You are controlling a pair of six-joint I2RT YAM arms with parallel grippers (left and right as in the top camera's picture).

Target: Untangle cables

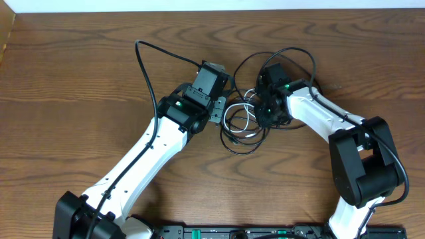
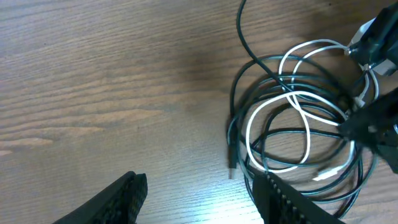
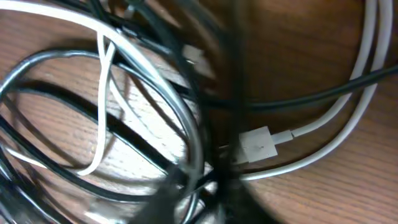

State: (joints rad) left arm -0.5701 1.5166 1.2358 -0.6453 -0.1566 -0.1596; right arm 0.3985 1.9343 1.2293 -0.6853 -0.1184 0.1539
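Between my two grippers the cables lie coiled in one black-and-white knot on the table. My left gripper gapes empty beside it. My right gripper sits among the coils, and I cannot tell its grip. Separation seems barely begun. Next I'd pinch one strand and draw it outward.

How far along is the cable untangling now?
Done: nothing visible; the black cables and the white cable lie looped in one pile. In hand: the right gripper sits in that pile, grip unclear; the left gripper is open beside it. Remaining: all separating.
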